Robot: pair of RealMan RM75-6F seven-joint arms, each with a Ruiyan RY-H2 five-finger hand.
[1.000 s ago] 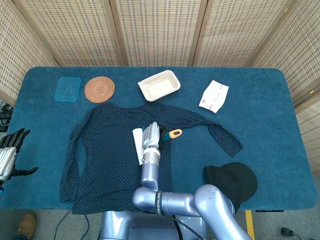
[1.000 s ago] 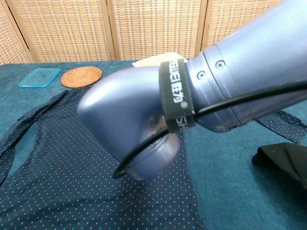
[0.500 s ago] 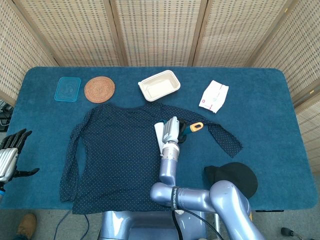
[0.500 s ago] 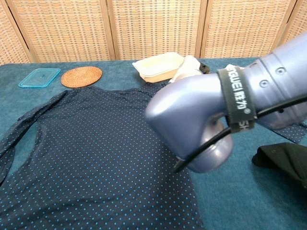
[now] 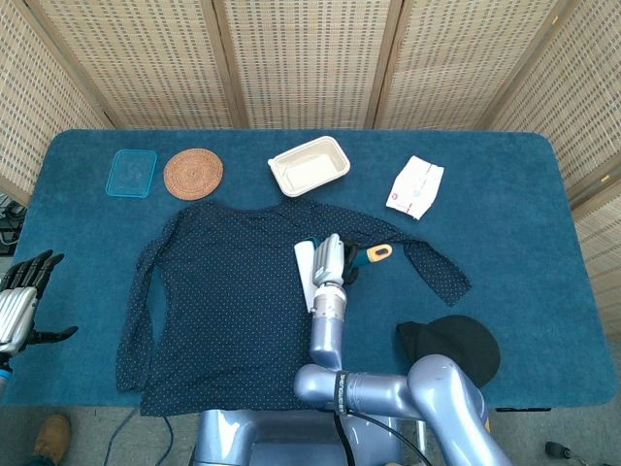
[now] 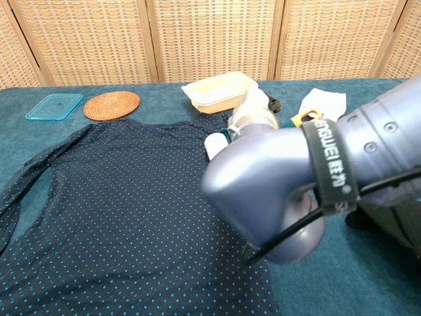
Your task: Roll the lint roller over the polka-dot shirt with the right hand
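Centrally, the right hand (image 5: 330,258) grips the lint roller (image 5: 307,274), its white roll lying on the right side of the shirt (image 5: 228,291) and its orange-tipped handle poking right. Far left at the table's (image 5: 524,194) near edge, the left hand (image 5: 21,301) hangs with fingers spread, holding nothing. A black cap (image 5: 451,349) sits near right.

Rt arm fills fg. Rt hand (image 6: 253,113) grips roller (image 6: 216,145), white head down on shirt (image 6: 118,197). Behind: cream tray (image 6: 217,92), woven coaster (image 6: 112,105), blue lid (image 6: 54,106). White cloth (image 6: 325,102) far rt.
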